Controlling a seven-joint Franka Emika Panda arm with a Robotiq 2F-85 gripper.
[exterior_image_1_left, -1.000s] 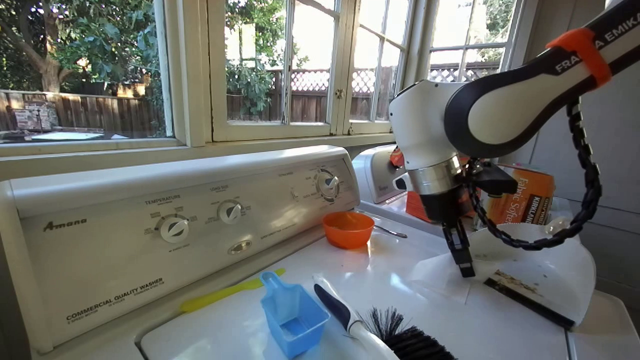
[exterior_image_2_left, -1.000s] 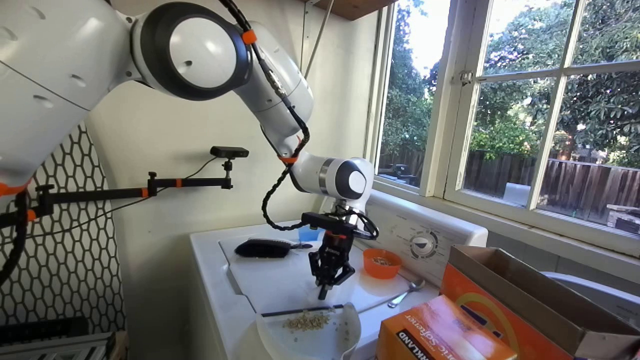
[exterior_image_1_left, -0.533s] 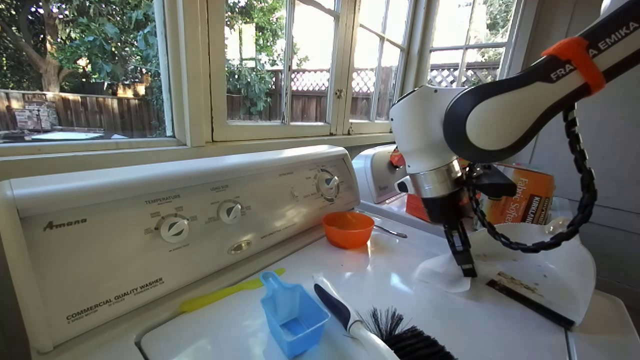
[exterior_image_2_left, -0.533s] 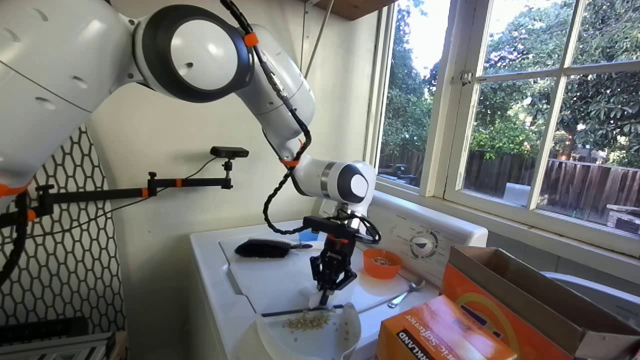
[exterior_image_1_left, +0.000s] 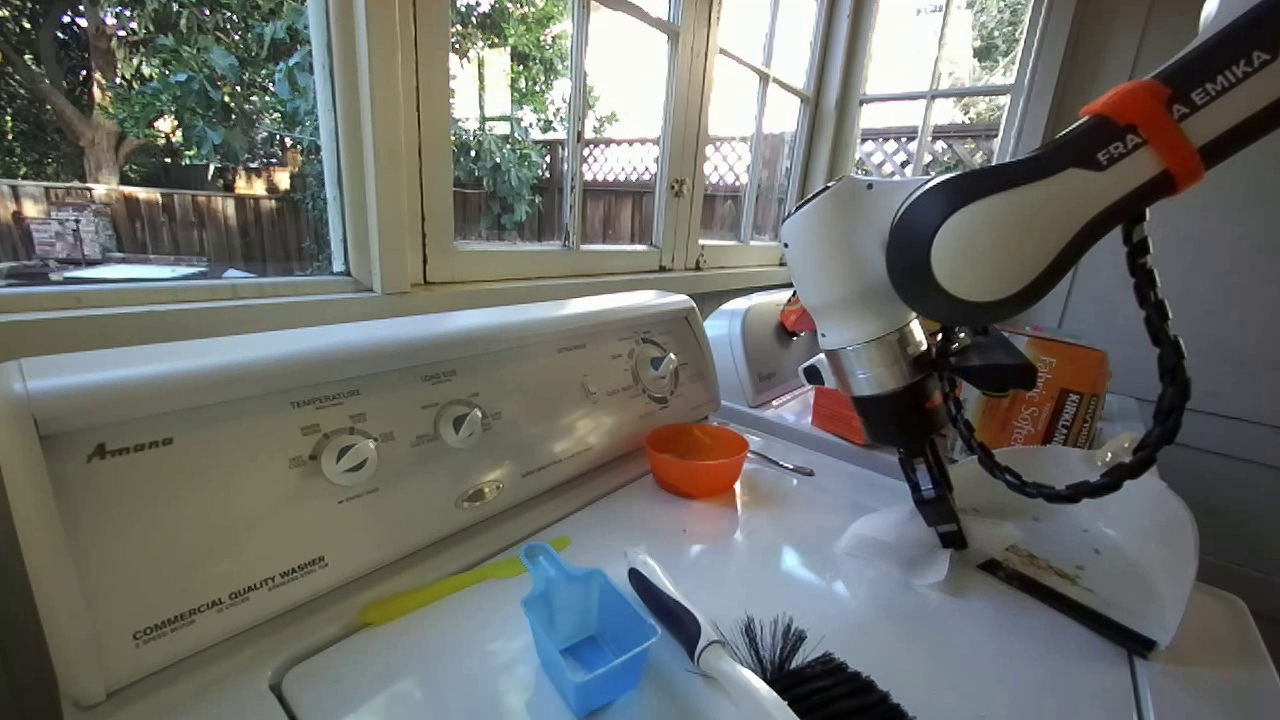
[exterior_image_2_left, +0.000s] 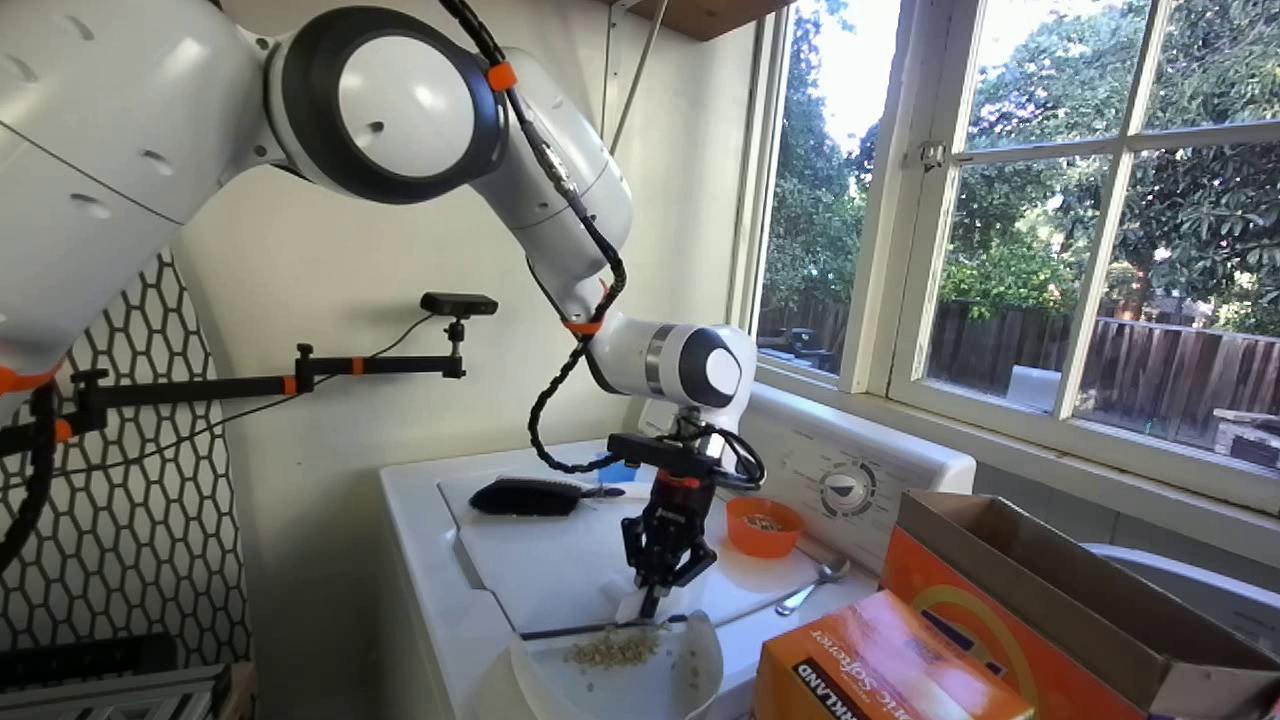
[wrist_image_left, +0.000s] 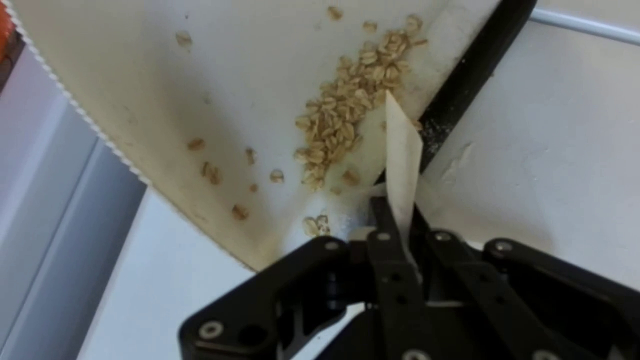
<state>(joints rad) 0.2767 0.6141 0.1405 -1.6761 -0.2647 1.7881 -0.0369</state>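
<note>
My gripper (wrist_image_left: 401, 206) is shut on a thin white sheet (wrist_image_left: 402, 155), which stands up edge-on between the fingertips in the wrist view. In an exterior view the sheet (exterior_image_1_left: 895, 545) spreads out beside the gripper (exterior_image_1_left: 953, 542), just above the white washer lid. Directly beside the fingertips lies a white dustpan (exterior_image_1_left: 1130, 540) with a black front lip (wrist_image_left: 457, 82). Oat flakes (wrist_image_left: 345, 100) are heaped inside it near that lip, with several scattered flakes farther in. The sheet's tip overlaps the pan's edge in the wrist view; contact with the pan is hard to tell.
On the washer stand an orange bowl (exterior_image_2_left: 765, 530) of flakes, a metal spoon (exterior_image_2_left: 812, 590), a black-bristled brush (exterior_image_1_left: 830, 685), a blue scoop (exterior_image_1_left: 588, 640) and a yellow-green utensil (exterior_image_1_left: 460, 583). Orange boxes (exterior_image_2_left: 880, 665) sit beside the pan. The control panel (exterior_image_1_left: 400, 440) rises behind.
My gripper has moved a little toward the dustpan. The sheet has swung and shows a different outline. The dustpan has shifted slightly away from the brush.
</note>
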